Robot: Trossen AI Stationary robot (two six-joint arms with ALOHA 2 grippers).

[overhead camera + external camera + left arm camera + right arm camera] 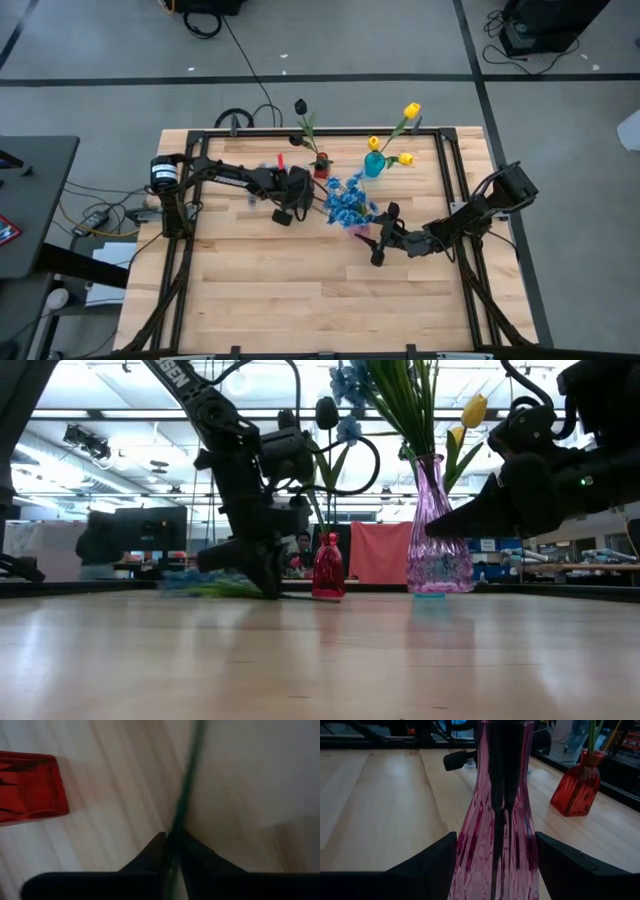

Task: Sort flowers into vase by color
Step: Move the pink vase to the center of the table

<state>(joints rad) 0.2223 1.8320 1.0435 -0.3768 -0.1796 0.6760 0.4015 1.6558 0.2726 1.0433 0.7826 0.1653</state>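
Note:
A blue flower lies on the table, its blossoms [197, 582] left of my left gripper [172, 839] in the low view, which is shut on its green stem [187, 780] beside the red vase [321, 166]. The red vase holds dark blooms [300, 105]. A teal vase [374, 164] holds yellow buds [411, 110]. A pink glass vase [495, 820] is held just off the table and holds blue sprays [348, 203]. My right gripper [495, 857] is closed around that vase. My left gripper pinches the green stem [175, 827] between its two fingertips, coming steeply from above. The fingers lie across the stem, which runs on along the table top. My right gripper has one finger [437, 857] on each side of the pink vase's lower body [470, 850]. It comes almost level from the table's right side. The vase is held upright just above the table.
The three vases are close together at the table's middle and far part. A dark metal frame [445, 180] runs round the table top. Bare wood [300, 290] lies toward the near edge. Cables and a stand lie on the floor beyond.

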